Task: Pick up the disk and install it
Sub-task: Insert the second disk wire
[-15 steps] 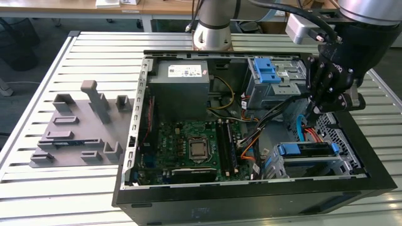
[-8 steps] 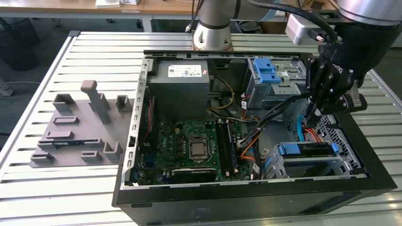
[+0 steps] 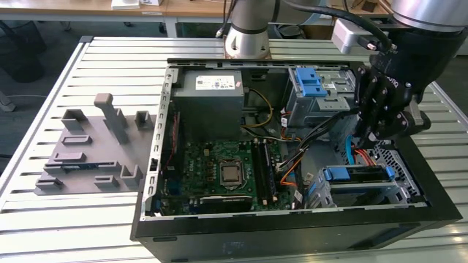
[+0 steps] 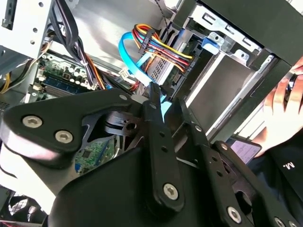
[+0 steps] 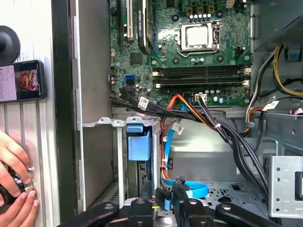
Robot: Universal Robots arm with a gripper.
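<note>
The disk [image 3: 356,174] lies in a grey bay at the near corner of the open computer case [image 3: 292,230], on the exterior view's right, with its blue carrier framing it. In the first wrist view the carrier's blue end [image 5: 138,142] shows edge-on in the bay slot. My gripper [image 3: 365,141] hangs inside the case just above and behind that bay. Its black fingers [image 4: 156,118] stand close together, part open, with nothing clearly held. A light blue data cable [image 5: 196,190] runs right by the gripper [image 5: 169,191] in both wrist views, showing behind the fingertips of the gripper [image 4: 168,101].
A grey power-supply box [image 3: 212,90], a green motherboard [image 3: 227,170] and a metal cage with blue latches [image 3: 314,87] fill the case. Bundled cables [image 5: 227,132] cross its middle. A grey fixture plate [image 3: 87,159] lies on the slatted table. A person's hand [image 5: 14,189] and a phone [image 5: 21,80] rest beside the case.
</note>
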